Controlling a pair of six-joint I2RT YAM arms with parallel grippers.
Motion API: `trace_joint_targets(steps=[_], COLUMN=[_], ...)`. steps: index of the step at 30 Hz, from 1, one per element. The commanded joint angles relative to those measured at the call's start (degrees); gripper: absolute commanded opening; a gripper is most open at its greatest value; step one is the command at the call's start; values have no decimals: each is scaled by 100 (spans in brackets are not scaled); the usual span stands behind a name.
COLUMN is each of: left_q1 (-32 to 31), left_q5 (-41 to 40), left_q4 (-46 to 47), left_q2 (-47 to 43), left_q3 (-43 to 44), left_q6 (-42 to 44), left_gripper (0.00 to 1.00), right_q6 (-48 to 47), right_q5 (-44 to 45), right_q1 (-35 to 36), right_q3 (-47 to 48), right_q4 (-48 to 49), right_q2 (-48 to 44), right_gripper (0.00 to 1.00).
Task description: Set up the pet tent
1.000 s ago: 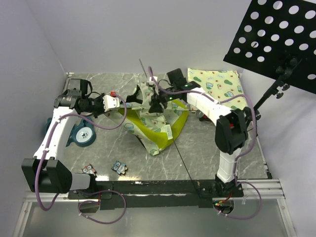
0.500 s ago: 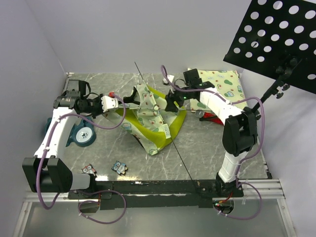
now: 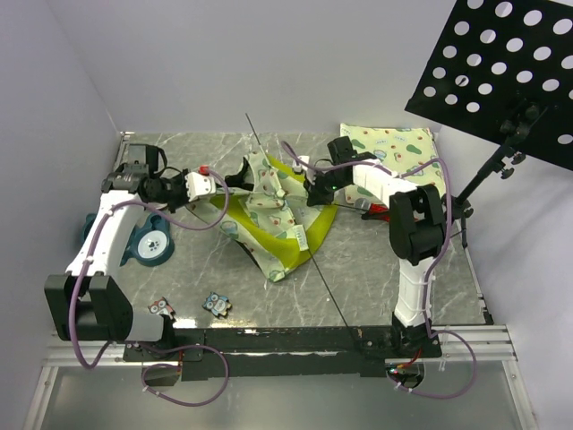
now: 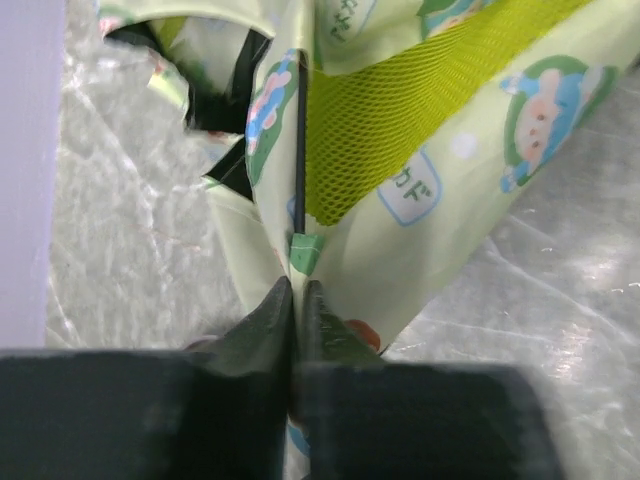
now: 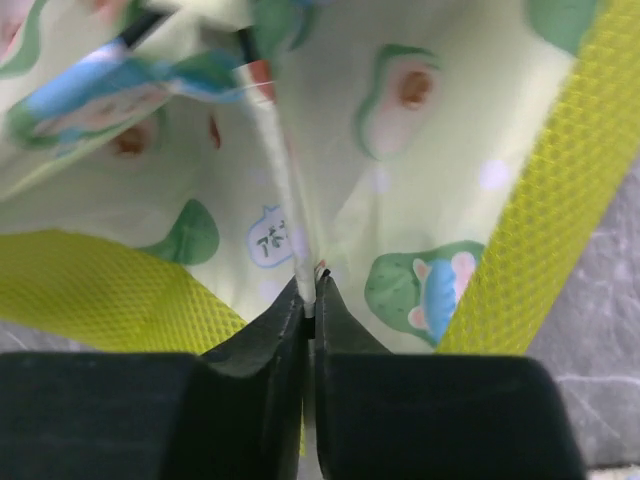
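Both upper corners of the pet tent (image 3: 279,224) are pinched, and it lies crumpled at the middle of the table (image 3: 385,269). The left end effector (image 3: 238,176) sits at the tent's ten o'clock edge. Its jaws are closed on a fold of printed fabric from which a thin black pole (image 4: 299,140) runs toward twelve o'clock in the left wrist view. The right end effector (image 3: 313,192) is at the tent's two o'clock edge, its jaws pressed together on a pale seam strip with lime mesh (image 5: 560,190) on either side.
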Motion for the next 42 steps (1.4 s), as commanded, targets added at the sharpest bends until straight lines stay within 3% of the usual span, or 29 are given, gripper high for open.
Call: trace_joint_targets(steps=[1,3,6,13,17,21,33,39,42], left_q1=[38,38,38,-111,-305,-313,-867,-946,-946], left_q5=[-84,-137,-155,-31,-103,74,-418,-559,-734], left_q4=[366,393,481,517,577,271,42,120,199], left_q2=[189,260,313,550,673,1067,2158,2413,2422], left_q3=[-1,34,69,578,693,1140,1827,1888,1819], left_q6=[-156,-235,-323,-456,-489,-227,318,433,441], left_gripper=[25,47,58,62,58,39,35,17,17], right_q6=[-307,-404,-606,-756,-870,-897,-906,-897,-879], right_q5=[-97,-132,-159,-220,-264,-282,-291,-317,-317], right_q1=[33,33,33,41,41,50,85,85,85], right_q3=[228,88,-44,35,87,210,430,536,527], right_q4=[28,159,204,46,-42,-147,-271,-323,-288], right_q2=[-4,-83,-136,-127,-118,-92,5,58,58], right_gripper=[0,0,0,0,0,0,0,0,0])
